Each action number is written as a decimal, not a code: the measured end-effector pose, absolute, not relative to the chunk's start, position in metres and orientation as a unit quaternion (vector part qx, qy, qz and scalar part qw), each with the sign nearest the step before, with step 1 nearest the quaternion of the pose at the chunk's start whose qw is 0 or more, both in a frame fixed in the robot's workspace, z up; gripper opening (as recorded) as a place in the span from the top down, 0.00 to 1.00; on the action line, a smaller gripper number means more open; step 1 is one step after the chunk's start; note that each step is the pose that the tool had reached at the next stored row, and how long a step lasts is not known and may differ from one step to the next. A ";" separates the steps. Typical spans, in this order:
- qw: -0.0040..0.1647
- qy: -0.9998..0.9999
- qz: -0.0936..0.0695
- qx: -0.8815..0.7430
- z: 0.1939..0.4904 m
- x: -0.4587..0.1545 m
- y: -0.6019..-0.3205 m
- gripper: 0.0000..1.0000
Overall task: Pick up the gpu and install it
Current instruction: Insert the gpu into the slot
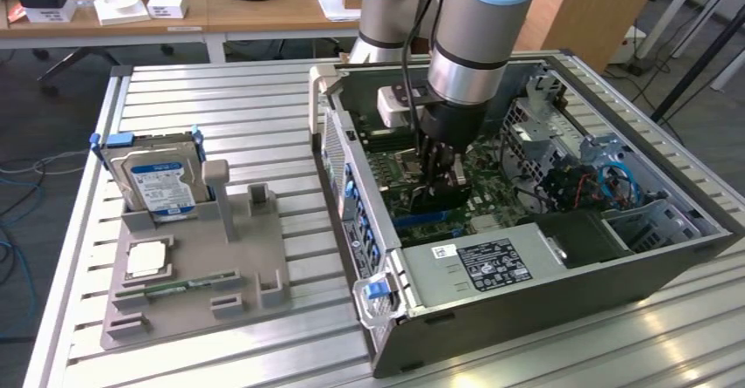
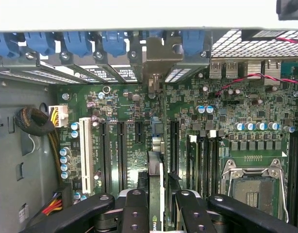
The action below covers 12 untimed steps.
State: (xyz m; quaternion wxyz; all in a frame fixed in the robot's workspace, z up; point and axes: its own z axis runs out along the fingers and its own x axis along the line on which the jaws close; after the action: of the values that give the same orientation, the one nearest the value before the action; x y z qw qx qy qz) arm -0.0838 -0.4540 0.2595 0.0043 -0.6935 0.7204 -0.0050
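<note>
On the exterior view's left, a grey moulded holder (image 1: 233, 240) lies on the slatted metal worktop (image 1: 233, 91). It carries a silver hard drive with a blue-white label (image 1: 160, 183) standing upright in its rear slot, a small pale square chip (image 1: 146, 257) lying flat in a shallow recess, and a narrow green memory stick (image 1: 187, 282) lying in a groove near its front edge.

To the right sits an open dark grey computer case (image 1: 524, 309). It contains a green motherboard (image 2: 226, 104), a silvery power supply box (image 1: 448, 279) and blue cables (image 1: 611, 183). The arm reaches down into the case. Its black gripper (image 1: 440, 174) (image 2: 156, 194) is clamped on the gpu (image 2: 155, 165), a thin dark card held on edge among the motherboard's long expansion slots, its metal bracket at the case's rear slot openings.
</note>
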 end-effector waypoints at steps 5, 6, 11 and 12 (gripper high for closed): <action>0.004 0.720 -0.005 -0.694 0.259 -0.084 -0.454 0.74; 0.004 0.720 -0.005 -0.694 0.259 -0.084 -0.454 0.74; 0.004 0.720 -0.005 -0.694 0.259 -0.084 -0.455 0.74; 0.004 0.720 -0.005 -0.693 0.259 -0.084 -0.455 0.74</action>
State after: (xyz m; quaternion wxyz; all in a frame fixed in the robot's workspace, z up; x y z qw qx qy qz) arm -0.0843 -0.4545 0.2595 0.0043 -0.6935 0.7204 -0.0050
